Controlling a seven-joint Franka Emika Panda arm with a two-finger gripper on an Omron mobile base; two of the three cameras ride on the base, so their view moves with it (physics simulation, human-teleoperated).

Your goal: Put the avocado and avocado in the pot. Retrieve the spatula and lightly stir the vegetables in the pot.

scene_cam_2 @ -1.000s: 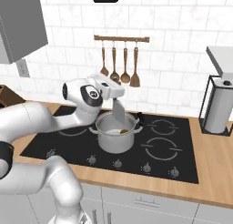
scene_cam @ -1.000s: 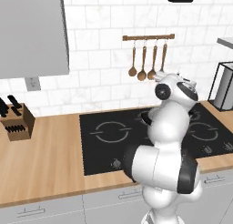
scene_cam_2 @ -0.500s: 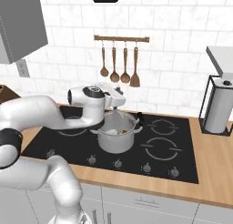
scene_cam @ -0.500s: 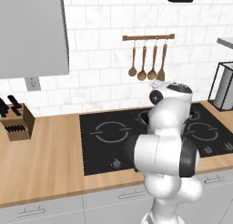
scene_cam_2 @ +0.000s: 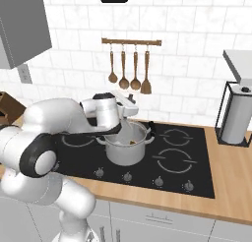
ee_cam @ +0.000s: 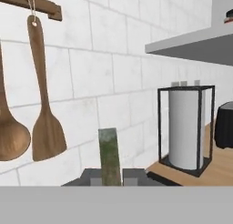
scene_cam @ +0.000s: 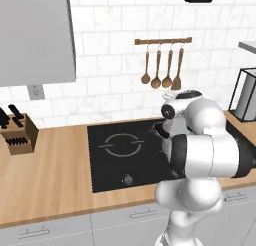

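Hand (ee_cam: 111, 176) clamped on the spatula (ee_cam: 109, 155), apparently held over the pot (scene_cam_2: 127, 147) (steel, on the hob (scene_cam_2: 172, 162)); wooden utensils (scene_cam_2: 129, 74) hang behind.

Silvery cylindrical steel pot (scene_cam_2: 127, 148): brushed metal, soft sheen, silvery-grey handles. Flat black glass hob (scene_cam_2: 187, 160): glossy, smooth, thin pale ring markings. Light brown wooden surface (scene_cam: 45, 187): matt, fine grain. Brown wooden long-handled spatula (ee_cam: 44, 104) and rounded wooden spoon (ee_cam: 10, 136): smooth, satin, hung from a wooden rail (scene_cam_2: 131, 41). White tiled wall (scene_cam_2: 192, 54): smooth, faintly marbled. White paper roll (ee_cam: 184, 129): matt, inside a thin black metal frame. Grey-green flat metal strip (ee_cam: 110, 157) rising between the gripper (ee_cam: 110, 176) tips: dull, mottled. Brown wooden knife block (scene_cam: 19, 138): matt.
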